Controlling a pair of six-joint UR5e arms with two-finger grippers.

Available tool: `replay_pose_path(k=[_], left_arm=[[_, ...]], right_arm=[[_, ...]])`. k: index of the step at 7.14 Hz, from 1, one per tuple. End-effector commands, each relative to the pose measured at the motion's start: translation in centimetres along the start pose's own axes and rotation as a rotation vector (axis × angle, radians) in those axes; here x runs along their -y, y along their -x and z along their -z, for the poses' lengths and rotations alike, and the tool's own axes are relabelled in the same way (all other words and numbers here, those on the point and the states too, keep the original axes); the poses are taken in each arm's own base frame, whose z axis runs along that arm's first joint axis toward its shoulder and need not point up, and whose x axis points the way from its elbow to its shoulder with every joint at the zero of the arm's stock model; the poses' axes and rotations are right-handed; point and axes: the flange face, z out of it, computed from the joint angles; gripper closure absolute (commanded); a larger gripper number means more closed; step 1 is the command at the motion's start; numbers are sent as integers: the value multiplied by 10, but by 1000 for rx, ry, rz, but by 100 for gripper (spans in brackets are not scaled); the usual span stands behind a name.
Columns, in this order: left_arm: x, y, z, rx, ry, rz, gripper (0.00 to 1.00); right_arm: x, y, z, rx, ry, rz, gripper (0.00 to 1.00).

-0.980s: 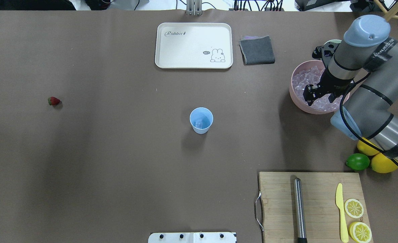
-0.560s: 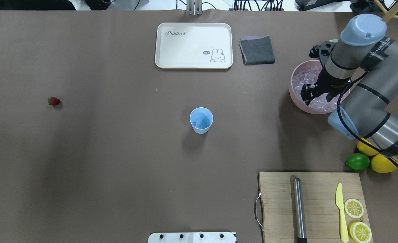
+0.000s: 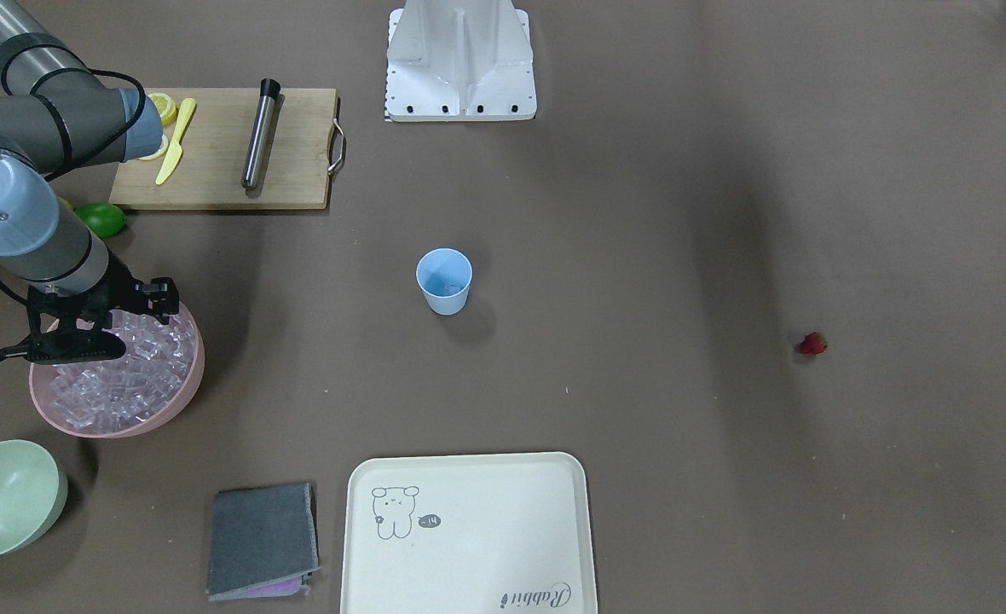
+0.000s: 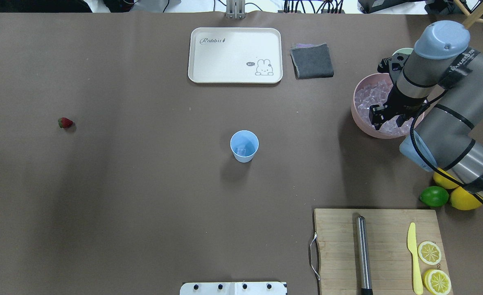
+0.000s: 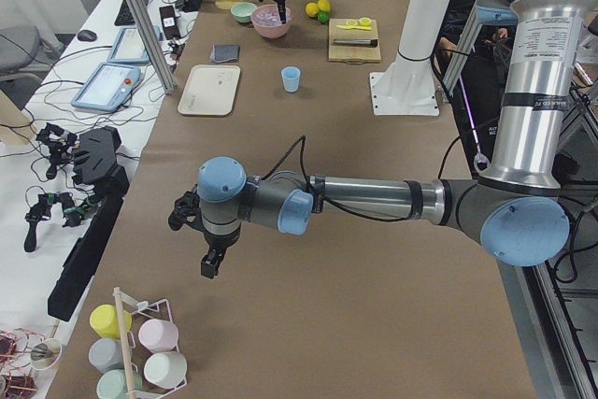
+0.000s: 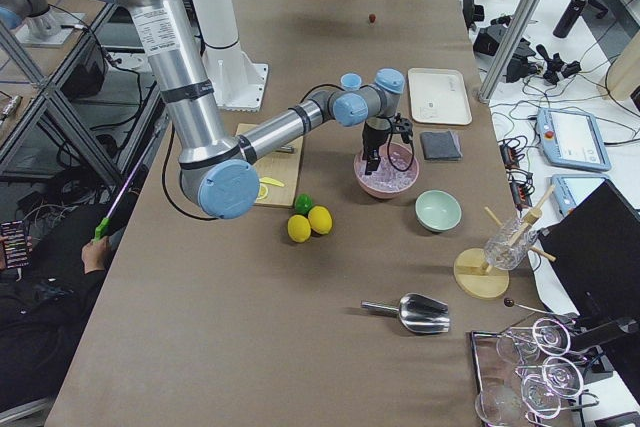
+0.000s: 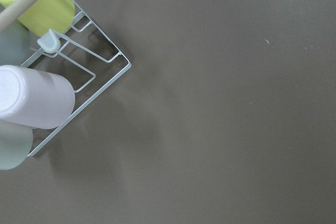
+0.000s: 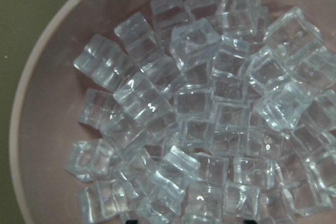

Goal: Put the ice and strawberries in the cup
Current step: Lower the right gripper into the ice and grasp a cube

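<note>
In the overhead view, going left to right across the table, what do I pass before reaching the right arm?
strawberry → cup → grey cloth → pink bowl holding the ice

Overhead looks down from behind the robot; front-facing looks back across the table (image 3: 639, 213); both centre the light blue cup (image 4: 244, 146). Side views look along from either end. The right wrist camera hangs close over the pink bowl (image 8: 23, 129), the left beside a cup rack (image 7: 127, 62).
</note>
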Motion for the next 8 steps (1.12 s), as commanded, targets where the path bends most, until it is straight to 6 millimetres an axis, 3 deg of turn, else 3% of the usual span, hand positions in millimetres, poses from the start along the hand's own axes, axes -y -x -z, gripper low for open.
replay_pose_path(k=[1, 3, 4, 6, 7, 8], left_arm=[[0, -1, 0, -6, -2, -1, 2], [0, -1, 0, -6, -2, -1, 2], [0, -1, 0, -6, -2, -1, 2], [-1, 0, 0, -7, -1, -2, 2], [0, -1, 0, -6, -2, -3, 2], [-1, 0, 0, -6, -1, -2, 2]], right_arm=[[0, -1, 0, 0, 1, 0, 59], [-1, 2, 7, 12, -6, 3, 91], [0, 0, 12, 17, -10, -1, 100], [1, 1, 36, 32, -20, -13, 100], [-8, 14, 64, 37, -19, -9, 100], [-2, 40, 102, 71, -51, 12, 100]])
